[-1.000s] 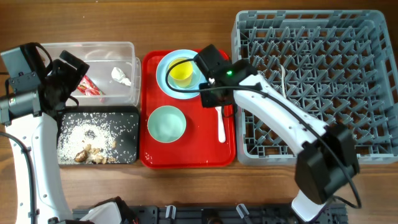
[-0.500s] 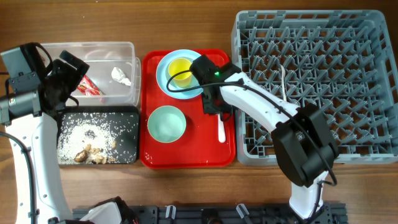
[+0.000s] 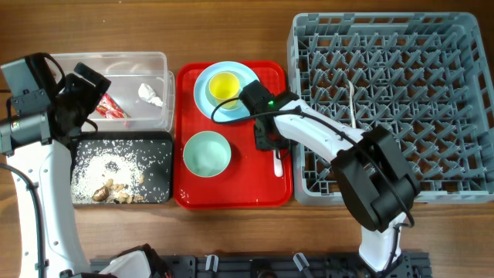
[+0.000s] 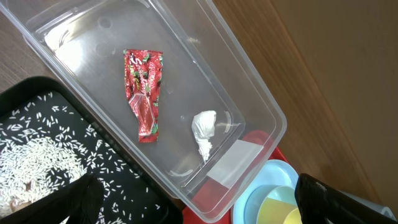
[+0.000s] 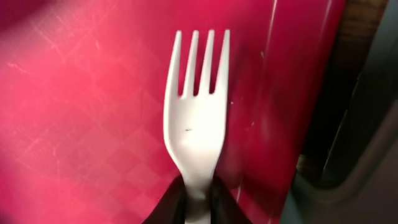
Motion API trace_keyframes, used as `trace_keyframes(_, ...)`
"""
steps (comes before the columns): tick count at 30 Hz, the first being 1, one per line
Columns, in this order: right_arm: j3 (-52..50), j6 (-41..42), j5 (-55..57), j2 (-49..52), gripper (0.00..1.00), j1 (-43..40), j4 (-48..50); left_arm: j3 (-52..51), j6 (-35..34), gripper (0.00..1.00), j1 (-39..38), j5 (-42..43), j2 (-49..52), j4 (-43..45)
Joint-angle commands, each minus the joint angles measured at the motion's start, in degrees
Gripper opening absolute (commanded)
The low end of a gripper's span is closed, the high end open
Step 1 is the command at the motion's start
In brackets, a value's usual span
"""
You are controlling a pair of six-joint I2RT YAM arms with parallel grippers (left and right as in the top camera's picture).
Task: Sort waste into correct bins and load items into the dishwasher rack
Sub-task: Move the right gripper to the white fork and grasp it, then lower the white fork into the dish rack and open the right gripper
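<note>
My right gripper is shut on the handle of the white fork, low over the red tray; in the overhead view it covers the fork's head. My left gripper is open and empty above the clear tub, which holds the red wrapper and the white tissue. The black tray holds rice and brown bits. The yellow cup sits on the light-blue plate. The green bowl stands on the red tray.
The grey dishwasher rack fills the right side, its left wall right beside the red tray. A white spoon lies in the rack. Bare wooden table shows behind the tray.
My right gripper moved from the plate toward the front of the red tray and came down on the fork's handle. The left arm has not moved.
</note>
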Motion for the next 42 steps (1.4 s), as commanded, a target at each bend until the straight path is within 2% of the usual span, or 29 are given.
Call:
trace_keyframes(1,0.2,0.2,1.0,1.0,0.06,0.0,-0.5,0.5,0.9,1.00,0.3,0.3,-0.4,0.1)
trace_keyframes(5,4.6,-1.3,-0.5,-0.3,0.04,0.0,-3.0,0.5,0.9,1.00,0.3,0.3,-0.4,0.1)
trace_keyframes(10,15.3,-6.2,-1.4,-5.5,0.04,-0.2,-7.9,0.5,0.9,1.00,0.3,0.3,-0.4,0.1)
trace_keyframes(13,18.2,-7.3,5.0,-9.3,0.04,-2.0,-11.0,0.5,0.9,1.00,0.3,0.3,-0.4,0.1)
trace_keyframes(17,18.3,-8.9,11.6,-15.6,0.04,-8.4,-16.6,0.5,0.9,1.00,0.3,0.3,-0.4,0.1)
trace_keyframes(21,18.1,-12.1,11.4,-17.3,0.04,-18.2,-21.2,0.5,0.9,1.00,0.3,0.3,-0.4,0.1)
trace_keyframes(25,15.4,-19.5,2.1,-17.0,0.04,-25.9,-22.0,0.5,0.9,1.00,0.3,0.3,-0.4,0.1)
trace_keyframes(34,6.7,-23.7,1.3,-16.9,0.05,-28.3,-15.6,0.5,0.9,1.00,0.3,0.3,-0.4,0.1)
trace_keyframes(42,5.7,-23.7,1.3,-16.8,0.06,-28.3,-15.1,0.5,0.9,1.00,0.3,0.3,-0.4,0.1)
